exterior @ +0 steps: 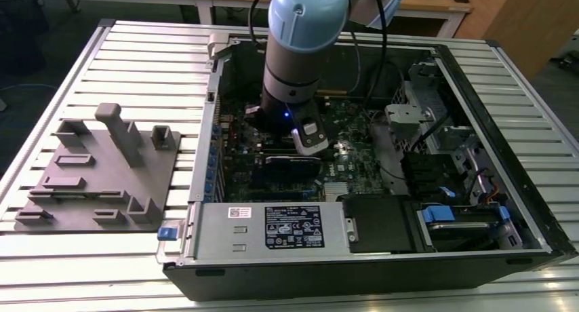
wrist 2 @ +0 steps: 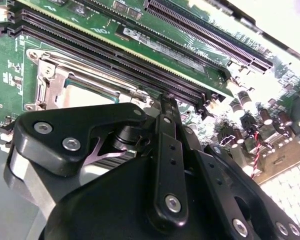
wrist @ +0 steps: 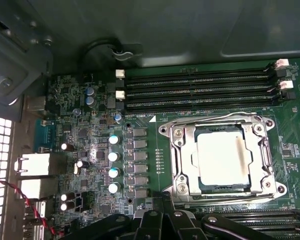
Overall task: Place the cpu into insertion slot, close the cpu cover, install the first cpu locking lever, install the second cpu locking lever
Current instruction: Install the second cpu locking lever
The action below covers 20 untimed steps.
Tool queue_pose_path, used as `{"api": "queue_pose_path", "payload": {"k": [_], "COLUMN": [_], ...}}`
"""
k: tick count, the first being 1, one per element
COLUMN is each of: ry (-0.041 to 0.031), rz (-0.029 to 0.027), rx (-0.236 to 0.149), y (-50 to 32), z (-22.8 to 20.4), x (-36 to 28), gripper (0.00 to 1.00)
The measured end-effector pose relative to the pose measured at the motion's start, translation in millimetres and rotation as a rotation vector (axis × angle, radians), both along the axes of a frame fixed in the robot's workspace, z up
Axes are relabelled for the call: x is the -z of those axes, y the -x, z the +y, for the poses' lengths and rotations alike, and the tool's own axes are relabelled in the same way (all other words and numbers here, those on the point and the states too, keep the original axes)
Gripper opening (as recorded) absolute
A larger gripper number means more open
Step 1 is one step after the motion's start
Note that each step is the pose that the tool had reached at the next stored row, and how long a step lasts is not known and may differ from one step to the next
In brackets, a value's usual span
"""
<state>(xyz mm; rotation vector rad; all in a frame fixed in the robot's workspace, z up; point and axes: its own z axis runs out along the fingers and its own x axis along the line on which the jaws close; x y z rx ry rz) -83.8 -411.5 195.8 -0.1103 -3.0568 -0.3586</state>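
1. Silver-topped cpu [wrist: 224,159] sits in the insertion slot, cpu cover [wrist: 180,167] closed around it, in the first wrist view.
2. Exterior view: arm hides the socket inside the computer case [exterior: 506,190].
3. Gripper [wrist 2: 166,102] just above the motherboard [wrist 2: 5,70]; fingers: shut, holding nothing.

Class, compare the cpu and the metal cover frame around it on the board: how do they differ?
The cpu is a solid pale square with a plain flat top; the cover frame is an open silvery frame with screws. The cpu sits inside; the cover frame surrounds it. Both are square and lie flat.

arm [exterior: 294,61]: grey tube, light-blue joint cap | black screwed linkage [wrist 2: 167,165]
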Motion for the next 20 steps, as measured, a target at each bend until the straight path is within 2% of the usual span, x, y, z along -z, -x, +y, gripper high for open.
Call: {"api": "queue_pose_path", "payload": {"k": [10,17,20], "ry": [-0.0035,-0.0176,-0.0209], "rz": [0.0000,-0.0001,0.0000], "rx": [0.000,0.000,0.000], "y": [0.1,0.0,0.1], "z": [4.1,6.7,7.4], "x": [-0.1,1.2,1.6], "gripper": [0.11,0.11,0.11]}}
